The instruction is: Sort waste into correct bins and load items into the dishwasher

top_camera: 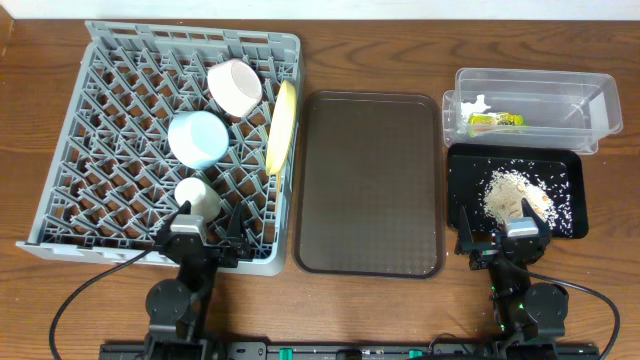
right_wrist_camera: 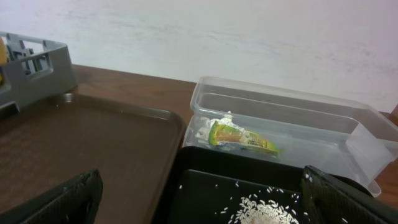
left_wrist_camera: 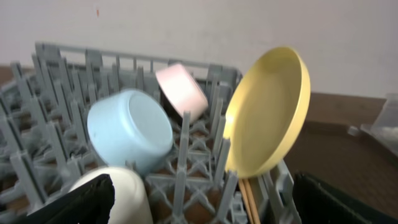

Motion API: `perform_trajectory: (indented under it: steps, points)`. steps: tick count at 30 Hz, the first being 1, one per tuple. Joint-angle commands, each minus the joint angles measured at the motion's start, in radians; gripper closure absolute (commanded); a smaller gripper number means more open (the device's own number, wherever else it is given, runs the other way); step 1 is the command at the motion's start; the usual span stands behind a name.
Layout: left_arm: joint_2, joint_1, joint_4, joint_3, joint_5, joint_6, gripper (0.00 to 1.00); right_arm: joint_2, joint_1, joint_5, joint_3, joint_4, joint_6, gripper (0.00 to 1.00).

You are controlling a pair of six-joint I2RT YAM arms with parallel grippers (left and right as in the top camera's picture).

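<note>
The grey dishwasher rack (top_camera: 110, 130) holds the yellow plate (top_camera: 281, 125) on edge, a light blue bowl (top_camera: 197, 138), a pale pink bowl (top_camera: 234, 87) and a cream cup (top_camera: 198, 197). In the left wrist view the plate (left_wrist_camera: 268, 112), blue bowl (left_wrist_camera: 129, 130), pale pink bowl (left_wrist_camera: 181, 92), cup (left_wrist_camera: 127, 193) and chopsticks (left_wrist_camera: 250, 202) all sit among the pegs. My left gripper (top_camera: 207, 232) hangs open at the rack's near edge. My right gripper (top_camera: 506, 238) is open over the black tray (top_camera: 565, 170) with rice scraps (top_camera: 515, 190). The clear tub (top_camera: 590, 100) contains the wrapper (top_camera: 495, 120) and tissue (top_camera: 473, 104).
A large brown serving tray (top_camera: 370, 185) lies bare between the rack and the two bins. Wooden table (top_camera: 380, 50) surrounds everything. Cables trail from both arm bases at the near edge.
</note>
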Motion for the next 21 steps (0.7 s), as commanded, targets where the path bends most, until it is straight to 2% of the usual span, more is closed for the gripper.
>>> perform_trajectory:
  steps: [1,5,9,21]
  points:
    - [-0.020,0.005,0.054,-0.043,-0.006,0.055,0.09,-0.003,0.011,0.003,-0.002,-0.003,-0.014,0.01]
    - [-0.020,0.005,0.046,-0.043,-0.018,0.127,0.08,-0.003,0.011,0.003,-0.002,-0.003,-0.014,0.01]
    - [-0.019,0.005,-0.036,-0.043,-0.025,0.088,0.09,-0.003,0.011,0.003,-0.002,-0.003,-0.014,0.01]
    - [-0.017,0.004,-0.034,-0.043,-0.021,0.089,0.09,-0.002,0.011,0.003,-0.002,-0.003,-0.014,0.01]
